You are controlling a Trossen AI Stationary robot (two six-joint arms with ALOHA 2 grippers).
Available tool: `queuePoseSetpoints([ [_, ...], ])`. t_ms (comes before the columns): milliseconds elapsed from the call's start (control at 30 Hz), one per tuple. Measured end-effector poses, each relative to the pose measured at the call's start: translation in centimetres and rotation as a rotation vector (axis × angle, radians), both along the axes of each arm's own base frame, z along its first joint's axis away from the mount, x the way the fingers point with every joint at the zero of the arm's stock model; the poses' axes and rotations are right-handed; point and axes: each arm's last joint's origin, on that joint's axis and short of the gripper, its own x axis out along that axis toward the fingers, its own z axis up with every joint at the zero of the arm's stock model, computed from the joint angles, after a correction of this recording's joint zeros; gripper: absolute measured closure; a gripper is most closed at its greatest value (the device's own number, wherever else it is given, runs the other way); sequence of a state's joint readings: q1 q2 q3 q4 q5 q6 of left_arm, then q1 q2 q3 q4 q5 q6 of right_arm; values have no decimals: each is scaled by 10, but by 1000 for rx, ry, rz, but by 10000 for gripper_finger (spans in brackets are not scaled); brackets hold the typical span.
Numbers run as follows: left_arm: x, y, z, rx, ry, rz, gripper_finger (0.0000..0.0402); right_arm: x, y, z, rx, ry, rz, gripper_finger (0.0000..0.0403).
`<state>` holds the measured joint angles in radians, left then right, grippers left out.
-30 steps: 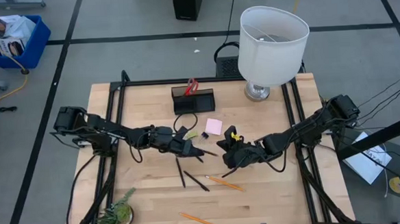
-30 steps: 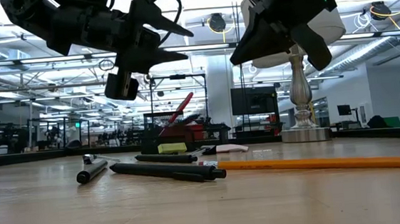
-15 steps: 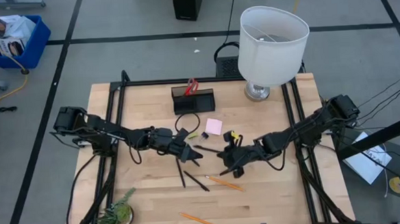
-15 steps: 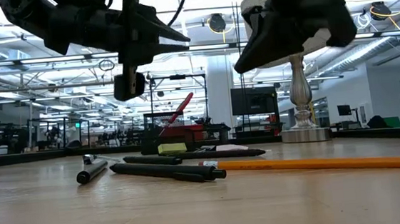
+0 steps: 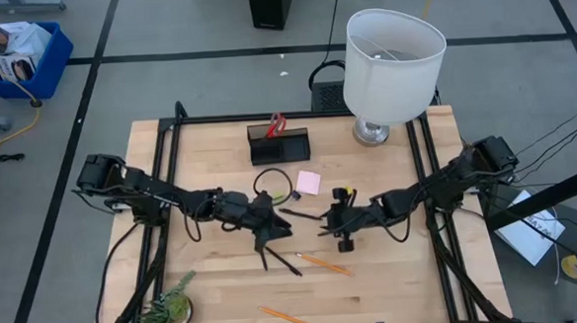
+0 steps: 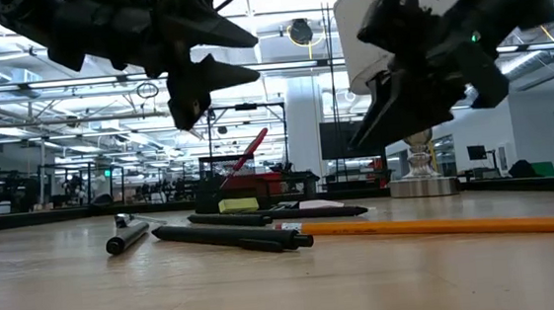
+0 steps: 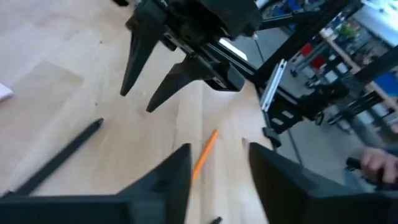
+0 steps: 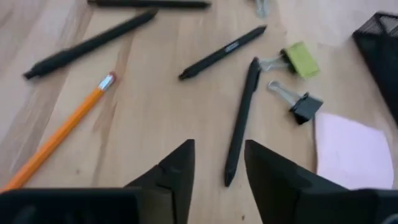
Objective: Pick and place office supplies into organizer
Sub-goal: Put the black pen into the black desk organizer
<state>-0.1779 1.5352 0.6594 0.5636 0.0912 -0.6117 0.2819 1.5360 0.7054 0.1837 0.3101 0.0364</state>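
We reach both arms inward from the table's sides, meeting near its middle and held above the surface. Our left gripper (image 5: pixel 269 227) points toward the right one with its fingers parted and empty, and our right gripper (image 5: pixel 323 221) faces it, fingers likewise apart.

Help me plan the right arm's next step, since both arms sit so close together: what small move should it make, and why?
Probably lower the right gripper straight down onto the black pen lying just ahead of it. Its jaws are apart and empty, hanging above the table. The left gripper hovers nearby over other pens, so a short drop seems safer than a sideways reach.
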Motion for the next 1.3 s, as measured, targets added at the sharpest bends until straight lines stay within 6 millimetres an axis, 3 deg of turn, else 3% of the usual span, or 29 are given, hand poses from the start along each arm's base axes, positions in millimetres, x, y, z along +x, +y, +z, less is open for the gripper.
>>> queuePoseSetpoints([
  [133,-1,-2,-1,116,-25,-40,163,-3,-9,-6,-3,-96,-3,251],
  [300,-1,-2,-1,218,-35,0,129,-8,-19,-13,-1,-124,-32,249],
  [633,0,2,-2,325,-39,86,147,-9,-23,-26,75,-98,-49,253],
  [1000,0,6,-4,320,-11,98,154,3,-21,-69,77,-88,-56,258],
  [1300,0,6,-3,308,-20,103,153,8,-27,-87,119,-96,-113,272],
])
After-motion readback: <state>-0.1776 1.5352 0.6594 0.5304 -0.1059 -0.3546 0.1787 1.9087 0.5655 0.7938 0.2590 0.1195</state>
